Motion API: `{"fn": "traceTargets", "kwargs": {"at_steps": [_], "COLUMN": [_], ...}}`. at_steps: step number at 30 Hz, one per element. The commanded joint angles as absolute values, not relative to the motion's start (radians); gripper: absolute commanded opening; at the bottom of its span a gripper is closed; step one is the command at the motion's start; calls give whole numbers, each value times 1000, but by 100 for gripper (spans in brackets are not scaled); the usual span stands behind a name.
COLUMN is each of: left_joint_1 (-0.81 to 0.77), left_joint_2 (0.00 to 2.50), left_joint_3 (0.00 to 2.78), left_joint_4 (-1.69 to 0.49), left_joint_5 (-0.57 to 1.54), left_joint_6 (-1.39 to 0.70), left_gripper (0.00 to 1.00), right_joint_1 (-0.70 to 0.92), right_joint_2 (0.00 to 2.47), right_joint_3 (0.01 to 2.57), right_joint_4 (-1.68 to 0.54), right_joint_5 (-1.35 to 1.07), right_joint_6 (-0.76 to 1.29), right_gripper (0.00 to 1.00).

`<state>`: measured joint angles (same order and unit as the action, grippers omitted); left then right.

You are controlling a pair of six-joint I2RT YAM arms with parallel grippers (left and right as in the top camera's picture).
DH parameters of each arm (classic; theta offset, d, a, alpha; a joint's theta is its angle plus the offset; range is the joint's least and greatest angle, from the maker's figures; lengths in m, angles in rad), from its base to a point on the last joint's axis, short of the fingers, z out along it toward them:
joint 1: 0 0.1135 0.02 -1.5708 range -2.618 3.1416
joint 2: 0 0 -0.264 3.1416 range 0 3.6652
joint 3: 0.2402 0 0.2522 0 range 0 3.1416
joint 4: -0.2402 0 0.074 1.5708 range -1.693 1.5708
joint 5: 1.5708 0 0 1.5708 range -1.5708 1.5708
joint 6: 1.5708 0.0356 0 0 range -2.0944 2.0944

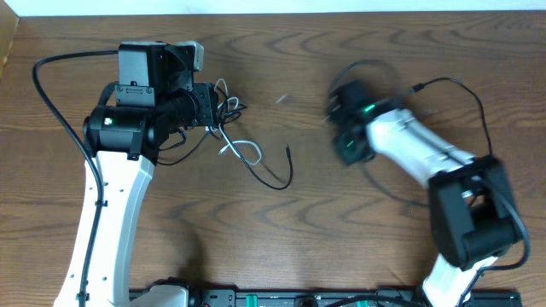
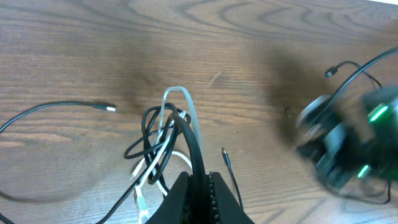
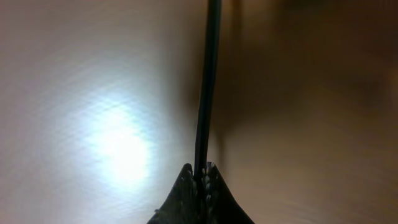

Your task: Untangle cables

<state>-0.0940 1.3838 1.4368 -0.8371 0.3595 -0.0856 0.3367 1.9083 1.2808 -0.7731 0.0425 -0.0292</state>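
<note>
Cables (image 1: 229, 109) look light, limp and slippery, knotted left of centre on the tabletop's (image 1: 281, 247) far half. Left claw (image 2: 199, 182) pinches a black strand (image 2: 193, 140); right claw (image 3: 200, 172) clamps a black cord (image 3: 208, 81). Best hold: beside the knot (image 2: 163, 132).

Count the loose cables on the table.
3: a black cable and a white cable tangled together at the left hand, and a second black cable pinched in the right hand. The tangle may hide more.
</note>
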Motion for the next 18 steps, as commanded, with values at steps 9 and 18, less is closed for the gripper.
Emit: {"fn": "traceTargets", "kwargs": {"at_steps": [9, 18], "left_joint_1": [-90, -90], "left_joint_2": [1378, 1378], "left_joint_3": [1455, 1455], "left_joint_4": [-838, -834], "left_joint_5": [350, 350], "left_joint_6": [-96, -96], "left_gripper": [8, 8], "right_joint_1": [-257, -505], "right_joint_2": [1914, 1928], "right_joint_3": [1366, 1372], "right_joint_4": [-499, -236], "right_joint_5": [88, 190], "right_joint_6": [161, 114], "right_gripper": [1, 1]}}
